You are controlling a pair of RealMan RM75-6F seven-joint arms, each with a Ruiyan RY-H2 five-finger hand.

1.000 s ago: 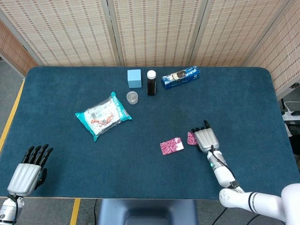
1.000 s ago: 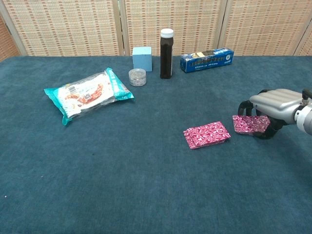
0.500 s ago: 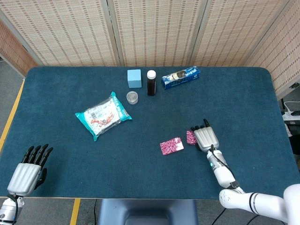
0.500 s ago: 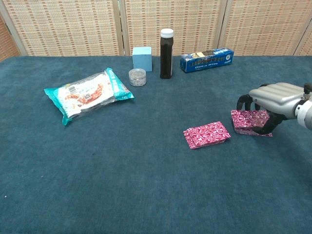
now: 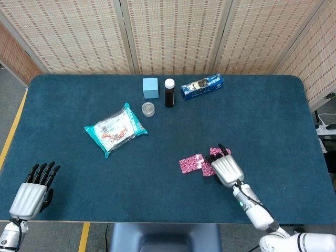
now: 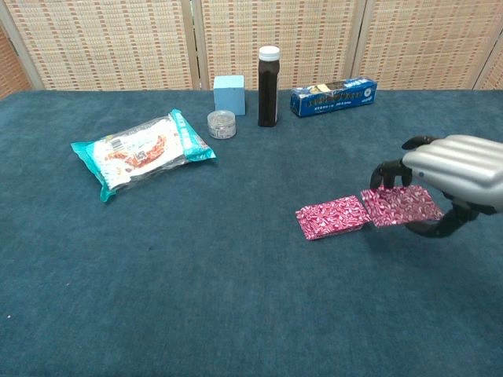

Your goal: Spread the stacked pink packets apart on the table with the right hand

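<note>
One pink packet point(image 5: 190, 163) point(image 6: 332, 217) lies flat on the blue table point(image 5: 262, 121), right of centre. My right hand point(image 5: 227, 169) point(image 6: 457, 166) grips a second pink packet point(image 5: 211, 160) point(image 6: 399, 206) from above. It holds this one slightly off the cloth, its left edge close beside the lying packet. The fingers curl over the packet's far edge and the thumb sits beneath it. My left hand point(image 5: 33, 191) is at the near left table edge, fingers apart and holding nothing; the chest view does not show it.
A teal snack bag point(image 5: 115, 128) point(image 6: 141, 153) lies left of centre. At the back stand a light blue cube point(image 5: 150, 87), a dark bottle point(image 5: 169, 92), a small clear jar point(image 5: 148, 109) and a blue box point(image 5: 202, 86).
My right hand has risen and come nearer and leftward with its pink packet. That packet, apart from the lying one before, is now right beside it and off the cloth.
</note>
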